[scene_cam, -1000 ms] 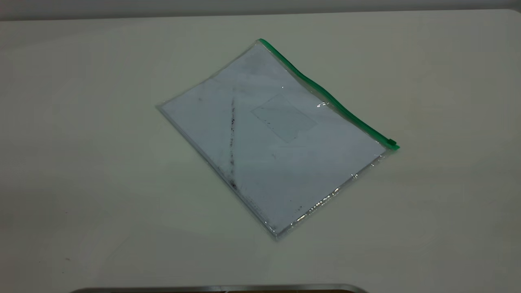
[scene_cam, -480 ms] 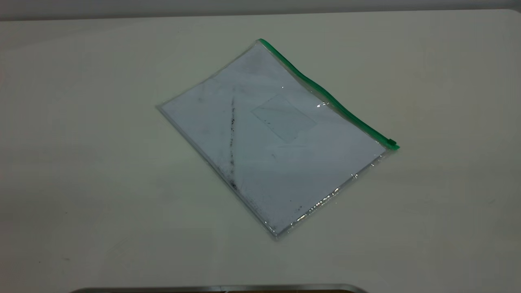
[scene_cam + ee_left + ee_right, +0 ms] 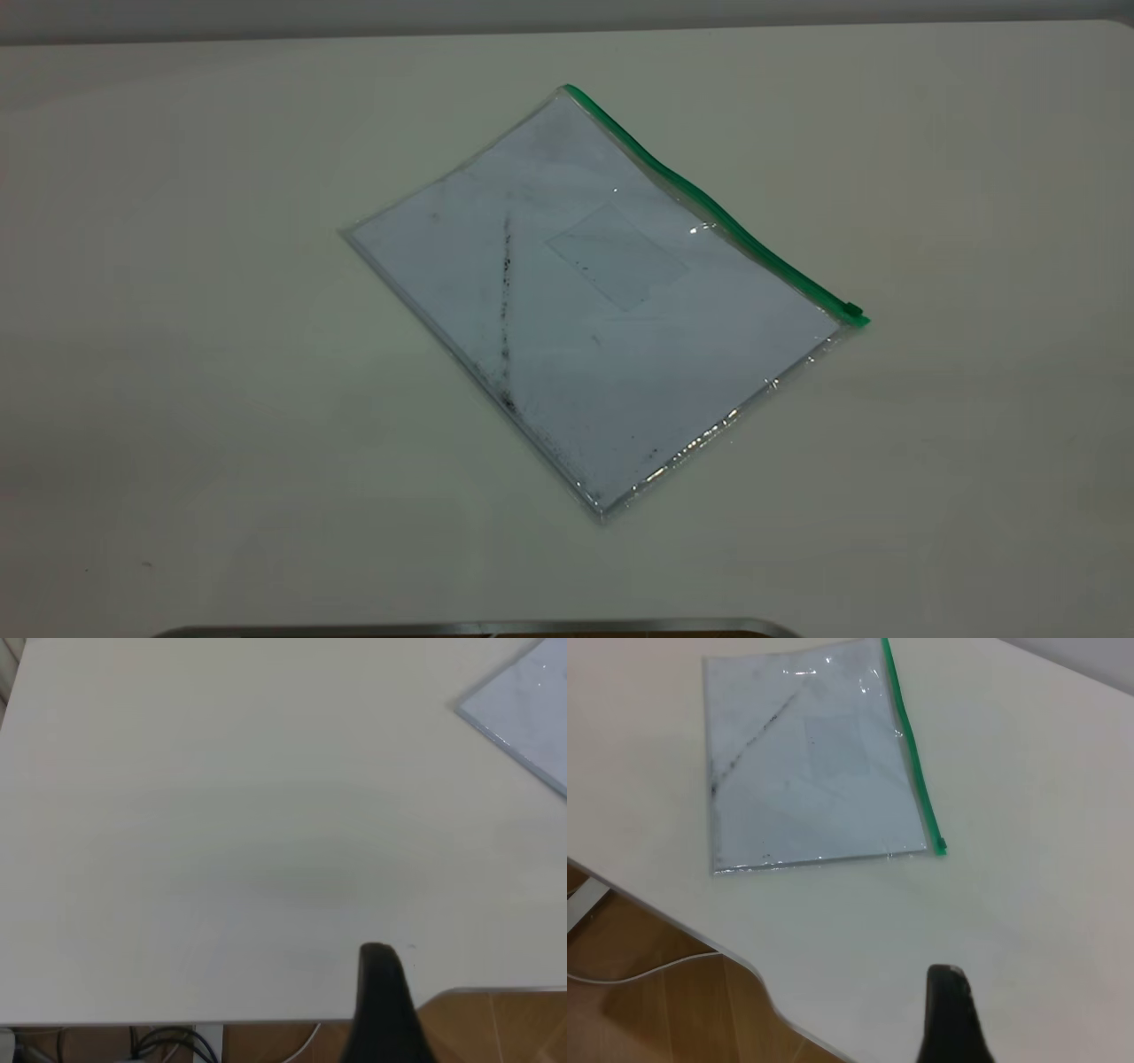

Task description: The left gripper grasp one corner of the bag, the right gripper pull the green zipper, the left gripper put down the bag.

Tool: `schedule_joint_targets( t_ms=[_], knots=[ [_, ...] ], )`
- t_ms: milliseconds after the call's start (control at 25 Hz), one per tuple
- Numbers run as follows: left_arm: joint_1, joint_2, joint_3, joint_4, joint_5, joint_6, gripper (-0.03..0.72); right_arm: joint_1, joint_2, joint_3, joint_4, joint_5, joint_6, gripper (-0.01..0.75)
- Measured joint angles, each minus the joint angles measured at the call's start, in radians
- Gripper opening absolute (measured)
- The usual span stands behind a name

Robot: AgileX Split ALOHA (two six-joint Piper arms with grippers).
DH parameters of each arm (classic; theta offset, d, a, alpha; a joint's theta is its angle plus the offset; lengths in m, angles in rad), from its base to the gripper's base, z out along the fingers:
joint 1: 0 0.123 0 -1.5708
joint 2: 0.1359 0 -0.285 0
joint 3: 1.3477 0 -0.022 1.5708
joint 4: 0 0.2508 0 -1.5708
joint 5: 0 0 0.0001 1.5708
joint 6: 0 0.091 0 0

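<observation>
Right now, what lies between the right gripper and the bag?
Only bare table between the right gripper and the bag, seen in the right wrist view.

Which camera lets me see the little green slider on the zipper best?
The exterior view: the small green slider tab sits clearly at the end of the green zipper, at the bag's right corner. The right wrist view shows the zipper's end only tiny. The left wrist view shows just a bag corner, no zipper.

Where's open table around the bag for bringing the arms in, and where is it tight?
The bag lies flat mid-table, nothing else on the table. Bare stretches: left of its clear long edge, right of the green zipper, and between its nearest corner and the near table edge. Only the strip behind its far corner is narrower. Neither gripper is over the bag.
</observation>
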Motion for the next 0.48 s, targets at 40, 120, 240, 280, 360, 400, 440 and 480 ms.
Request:
schedule_joint_targets(
  t_ms=[40, 120, 240, 280, 360, 400, 440, 480],
  knots=[
    [0.000, 0.000, 0.000, 0.000, 0.000, 0.000, 0.581, -0.002, 0.000, 0.000, 0.000, 0.000, 0.000, 0.533],
    [0.000, 0.000, 0.000, 0.000, 0.000, 0.000, 0.581, -0.031, 0.000, 0.000, 0.000, 0.000, 0.000, 0.533],
    [0.000, 0.000, 0.000, 0.000, 0.000, 0.000, 0.581, -0.122, 0.000, 0.000, 0.001, 0.000, 0.000, 0.533],
    [0.000, 0.000, 0.000, 0.000, 0.000, 0.000, 0.581, -0.151, 0.000, 0.000, 0.001, 0.000, 0.000, 0.533],
    [0.000, 0.000, 0.000, 0.000, 0.000, 0.000, 0.581, -0.210, 0.000, 0.000, 0.001, 0.000, 0.000, 0.533],
    [0.000, 0.000, 0.000, 0.000, 0.000, 0.000, 0.581, -0.230, 0.000, 0.000, 0.001, 0.000, 0.000, 0.533],
    [0.000, 0.000, 0.000, 0.000, 0.000, 0.000, 0.581, -0.245, 0.000, 0.000, 0.000, 0.000, 0.000, 0.533],
    [0.000, 0.000, 0.000, 0.000, 0.000, 0.000, 0.581, -0.253, 0.000, 0.000, -0.003, 0.000, 0.001, 0.533]
  ],
)
